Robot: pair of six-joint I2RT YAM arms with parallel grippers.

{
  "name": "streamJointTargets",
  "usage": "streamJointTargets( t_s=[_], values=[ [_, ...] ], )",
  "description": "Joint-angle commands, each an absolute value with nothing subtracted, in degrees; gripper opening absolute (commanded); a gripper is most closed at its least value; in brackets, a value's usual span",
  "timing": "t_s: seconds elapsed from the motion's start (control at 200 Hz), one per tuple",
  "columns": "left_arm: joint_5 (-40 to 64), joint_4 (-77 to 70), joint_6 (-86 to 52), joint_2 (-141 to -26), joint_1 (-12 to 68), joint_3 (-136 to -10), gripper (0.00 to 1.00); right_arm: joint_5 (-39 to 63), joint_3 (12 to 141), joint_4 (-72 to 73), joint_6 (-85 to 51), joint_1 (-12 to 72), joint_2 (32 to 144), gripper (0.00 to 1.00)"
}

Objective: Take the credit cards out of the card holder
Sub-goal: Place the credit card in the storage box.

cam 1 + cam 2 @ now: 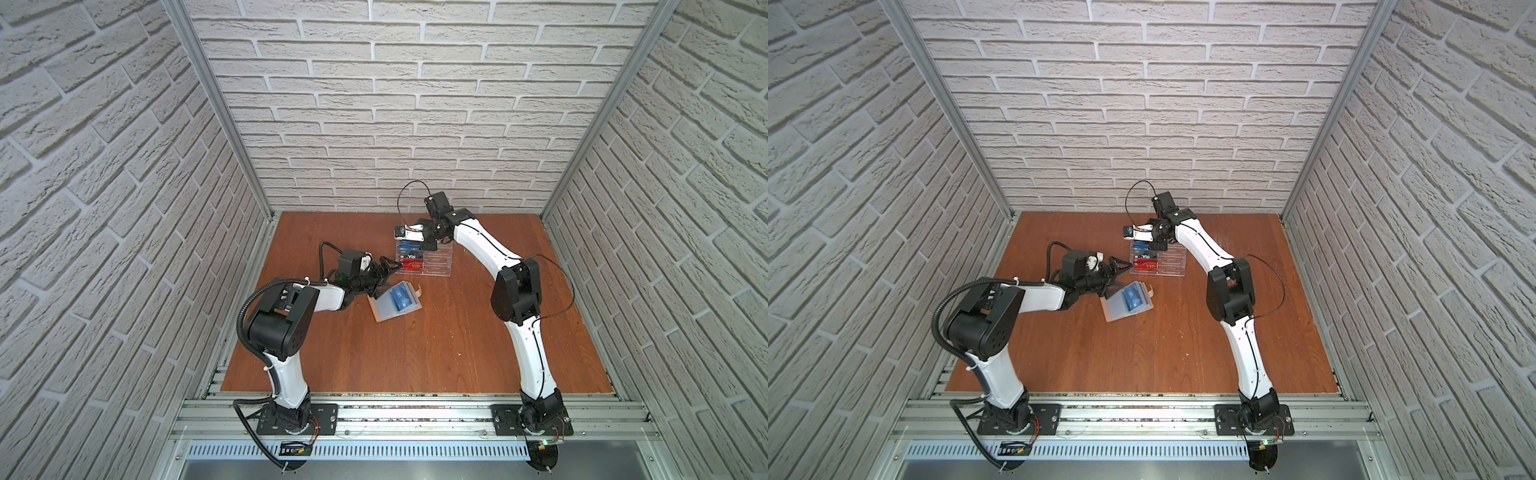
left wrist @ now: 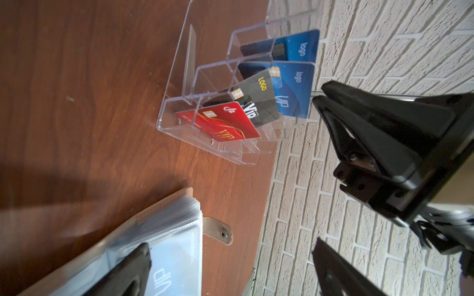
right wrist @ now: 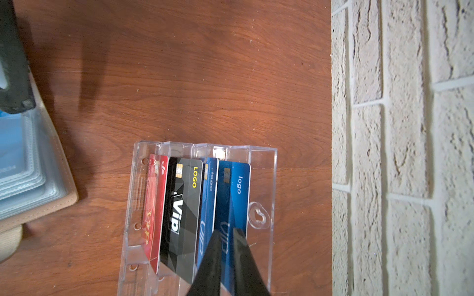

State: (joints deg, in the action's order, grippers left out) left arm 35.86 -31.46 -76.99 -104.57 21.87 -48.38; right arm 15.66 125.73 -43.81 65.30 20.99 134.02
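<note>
Right tool (image 3: 227, 230), jaws a narrow slit apart, hangs over the rearmost of two blue credit cards (image 3: 232, 194) standing in the clear rack (image 3: 261, 159), while the left tool (image 1: 384, 277) gapes wide, one finger on the open card holder (image 1: 384, 311) lying on the surface (image 1: 415, 353), another blue card (image 1: 401, 300) sleeved inside.

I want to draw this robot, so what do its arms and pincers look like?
Both arms have smooth white shells with chunky black joints. The left arm carries a thick ribbed black hose; the right arm has a thin black wire along it. The left pincer and the right pincer each have two black, tapered fingers.
</note>
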Motion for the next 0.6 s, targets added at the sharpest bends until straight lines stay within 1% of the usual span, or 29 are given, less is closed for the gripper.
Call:
streamJointTargets(
  t_s=[0.0, 0.215, 0.32, 0.59],
  values=[
    [35.96, -32.22, -75.44, -101.71, 21.59, -47.75, 0.98, 18.05, 123.22, -41.41, 62.25, 20.96, 128.57, 0.14],
    [34.92, -27.76, -73.03, -96.76, 21.28, -47.21, 0.98, 19.17, 115.4, -35.71, 58.67, 20.92, 121.58, 0.18],
    [34.07, -25.64, -72.0, -94.4, 21.26, -46.65, 0.98, 19.21, 112.53, -33.53, 57.9, 20.87, 119.2, 0.22],
    [33.04, -24.92, -71.66, -92.74, 21.01, -46.46, 0.98, 18.17, 112.73, -33.88, 56.94, 20.87, 119.08, 0.27]
  ],
)
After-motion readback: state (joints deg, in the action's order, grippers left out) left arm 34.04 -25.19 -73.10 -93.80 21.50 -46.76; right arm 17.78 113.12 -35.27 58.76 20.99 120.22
